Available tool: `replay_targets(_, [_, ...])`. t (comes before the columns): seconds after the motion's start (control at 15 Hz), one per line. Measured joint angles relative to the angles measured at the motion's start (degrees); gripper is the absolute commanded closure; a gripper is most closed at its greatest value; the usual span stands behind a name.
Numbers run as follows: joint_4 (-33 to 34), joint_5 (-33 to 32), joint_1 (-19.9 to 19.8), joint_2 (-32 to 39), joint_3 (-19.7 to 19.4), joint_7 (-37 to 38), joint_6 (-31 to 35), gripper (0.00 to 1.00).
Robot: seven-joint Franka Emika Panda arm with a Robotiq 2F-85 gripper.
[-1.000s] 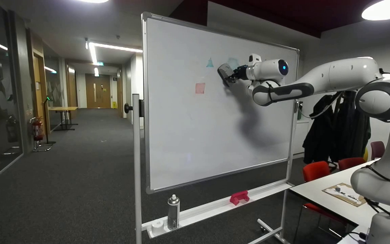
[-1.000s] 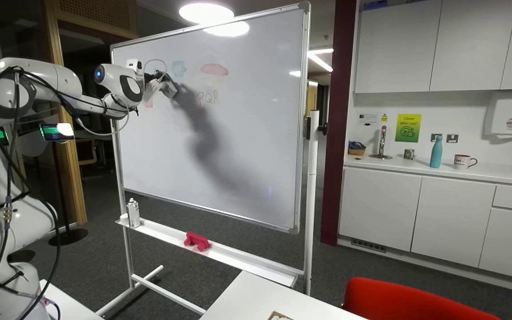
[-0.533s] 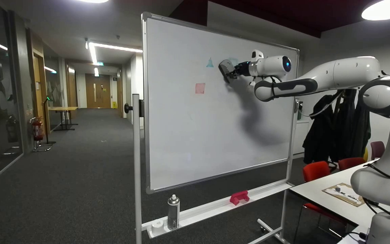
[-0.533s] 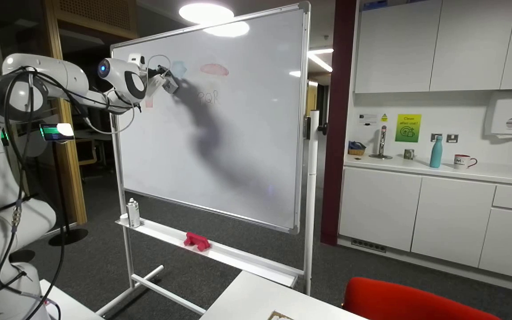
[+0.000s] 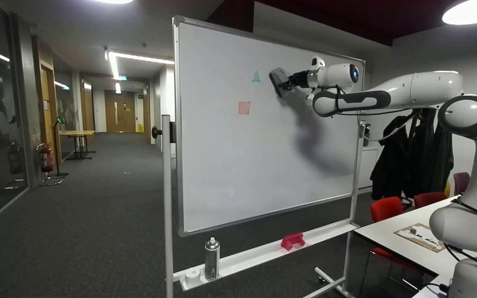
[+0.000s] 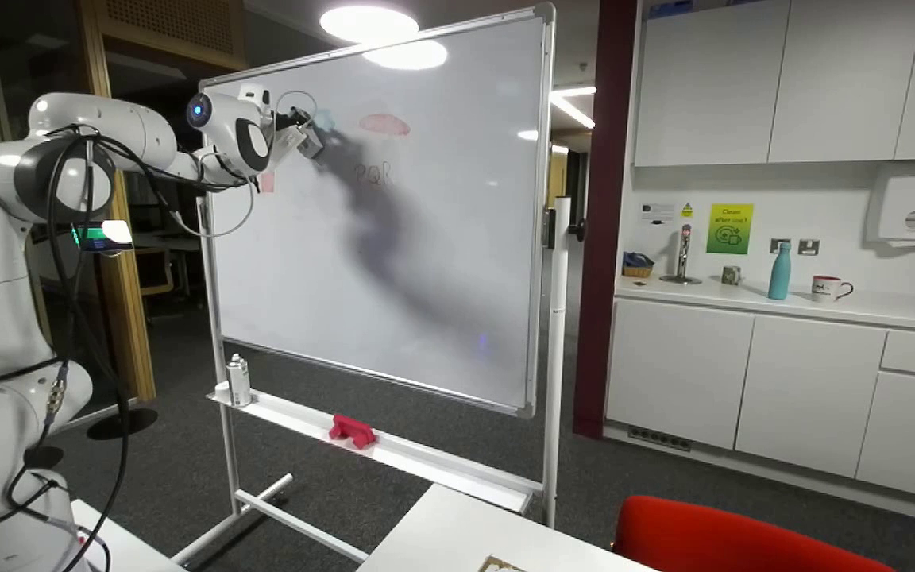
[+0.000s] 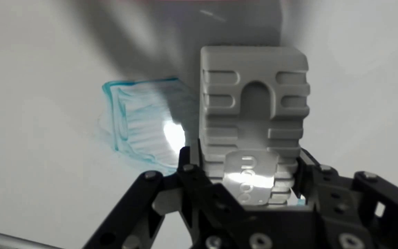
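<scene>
Grey oblong plastic eraser (image 7: 256,128) was pinched between black fingers (image 7: 185,159).
Its length was pointed ahead; blue angular ink patch (image 7: 142,119), wrist-view left.

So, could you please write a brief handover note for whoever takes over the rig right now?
Gripper: closed on the grey eraser.
Where things are: the grey eraser is at the whiteboard, right by the blue patch; whether it presses on the surface is unclear.
Done: grey eraser gripped and brought to the board.
Left to do, probably: wiping. The board bears the blue patch, a blue triangle, a red square, a red oval and the letters PQR.
</scene>
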Motion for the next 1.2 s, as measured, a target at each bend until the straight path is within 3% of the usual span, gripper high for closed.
replay_targets(0.6, [6.77,0.03,-1.39,2.94,0.26,-0.22,-0.69,0.66])
replay_targets(1.2, [5.37,-0.26,-2.44,4.3,2.32,-4.77,-0.68,0.66])
